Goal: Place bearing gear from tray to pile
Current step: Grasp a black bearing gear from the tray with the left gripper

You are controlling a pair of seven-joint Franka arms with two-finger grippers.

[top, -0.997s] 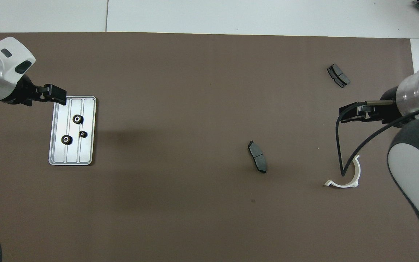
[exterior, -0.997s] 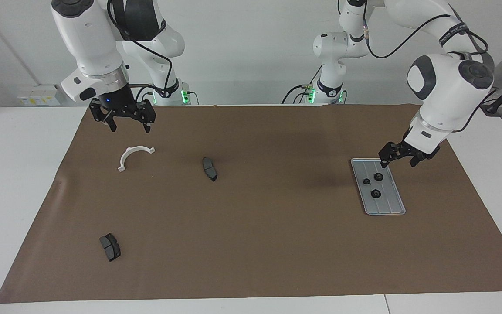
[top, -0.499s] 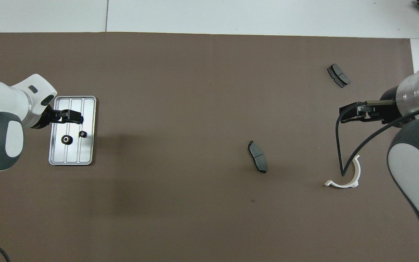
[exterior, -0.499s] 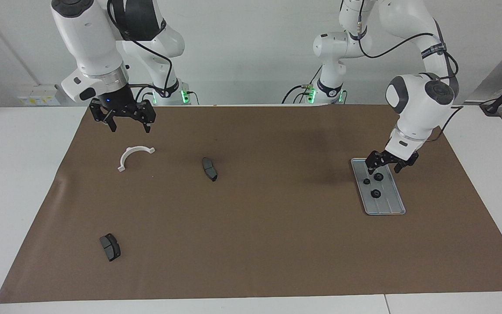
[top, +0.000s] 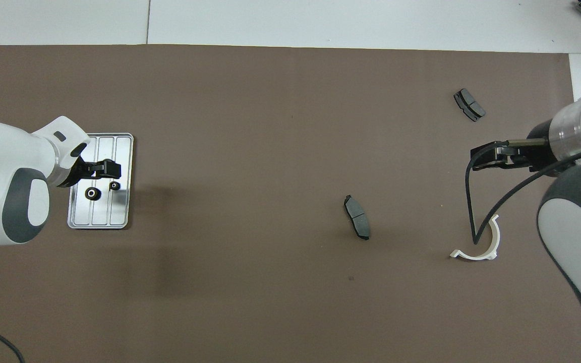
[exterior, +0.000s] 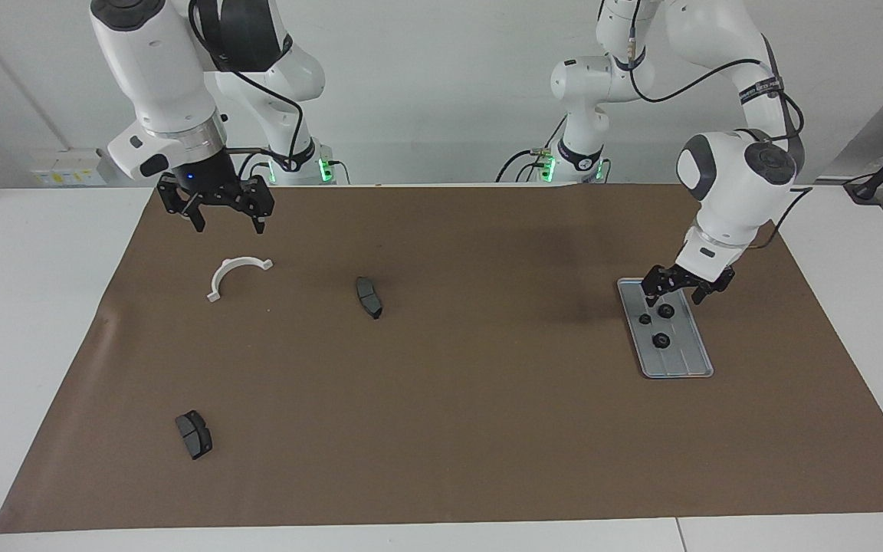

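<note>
Left claw hanging over the tray

The left claw (exterior: 674, 294), fingers spread wide, is hovering above the tray (exterior: 683, 360) where three gears (exterior: 661, 340) are sitting; the right claw (exterior: 223, 218), also spread wide, is waiting above the white bracket (exterior: 234, 274) well apart from the tray.

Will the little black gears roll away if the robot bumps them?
Probably not much. The gears look to lie flat on the tray, so they would likely slide, not roll, and its raised rim should stop them. They look small and stiff, probably light. The left gripper hangs over one.
</note>
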